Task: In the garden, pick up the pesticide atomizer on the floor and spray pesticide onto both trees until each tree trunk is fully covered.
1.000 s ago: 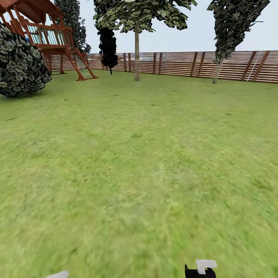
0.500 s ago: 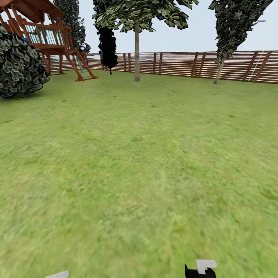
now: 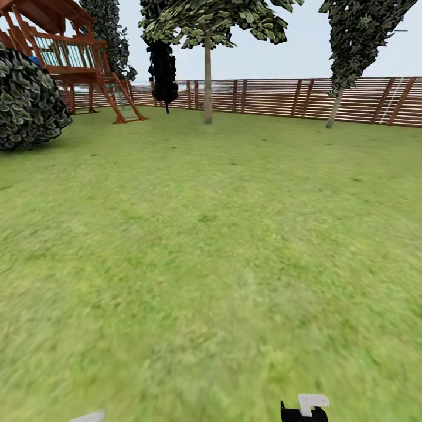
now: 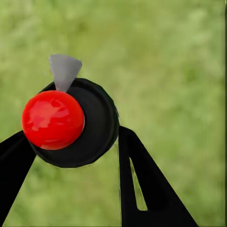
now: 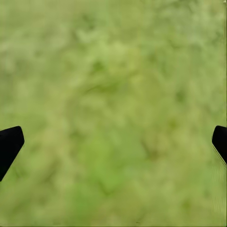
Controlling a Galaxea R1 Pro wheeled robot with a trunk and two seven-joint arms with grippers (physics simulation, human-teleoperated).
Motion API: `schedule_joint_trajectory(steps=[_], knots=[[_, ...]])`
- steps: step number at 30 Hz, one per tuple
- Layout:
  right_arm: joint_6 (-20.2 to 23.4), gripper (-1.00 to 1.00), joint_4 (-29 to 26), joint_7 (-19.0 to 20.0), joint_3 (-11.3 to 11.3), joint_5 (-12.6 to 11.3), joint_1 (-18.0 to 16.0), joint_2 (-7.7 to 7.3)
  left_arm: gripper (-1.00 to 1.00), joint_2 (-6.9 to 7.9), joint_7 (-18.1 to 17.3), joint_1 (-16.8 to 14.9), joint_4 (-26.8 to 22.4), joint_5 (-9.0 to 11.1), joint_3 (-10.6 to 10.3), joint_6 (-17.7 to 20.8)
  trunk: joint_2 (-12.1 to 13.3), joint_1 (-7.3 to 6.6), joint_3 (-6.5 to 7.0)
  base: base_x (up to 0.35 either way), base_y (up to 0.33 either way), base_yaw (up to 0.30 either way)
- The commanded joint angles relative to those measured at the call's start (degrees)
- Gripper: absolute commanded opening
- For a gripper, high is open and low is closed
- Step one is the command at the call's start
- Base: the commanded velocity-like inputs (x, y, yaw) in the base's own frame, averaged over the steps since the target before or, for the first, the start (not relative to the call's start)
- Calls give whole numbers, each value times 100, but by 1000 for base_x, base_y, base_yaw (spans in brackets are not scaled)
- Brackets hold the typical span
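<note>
The pesticide atomizer (image 4: 71,123) is a little black bottle with a round red top, and it sits squeezed between the two black fingers of the left gripper (image 4: 75,142), with blurry grass behind it. One finger (image 4: 14,165) presses the bottle from about 8 o'clock and the other finger (image 4: 146,184) touches it from about 4 o'clock. A small grey pointy bit pokes out of the bottle at 12 o'clock. The right gripper (image 5: 113,142) has its claw wide apart, with one black fingertip (image 5: 9,144) at 9 o'clock and the other at 3 o'clock, and nothing but grass between them. From the head, the big green lawn (image 3: 223,246) of the garden spreads out far. A tree (image 3: 207,35) with a straight bare tree trunk (image 3: 207,88) stands far away at 12 o'clock, near the brown fence (image 3: 281,97). Another tree (image 3: 357,41) with a thin leaning trunk is at 1 o'clock. A red-brown wooden play tower (image 3: 70,58) and a round dark bush (image 3: 26,102) are at 10 o'clock.
</note>
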Motion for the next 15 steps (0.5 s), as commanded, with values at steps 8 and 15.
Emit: schedule_joint_trajectory(steps=[8,15], knots=[[-17,100,3,-8,51,-59,-3,0,-100,0,6,-4,6,19,-3,-21,-2,3,-4,340,0,0],[-17,100,3,-8,52,-59,-3,0,-100,0,6,-4,6,19,-1,-21,-2,3,-4,340,0,0]])
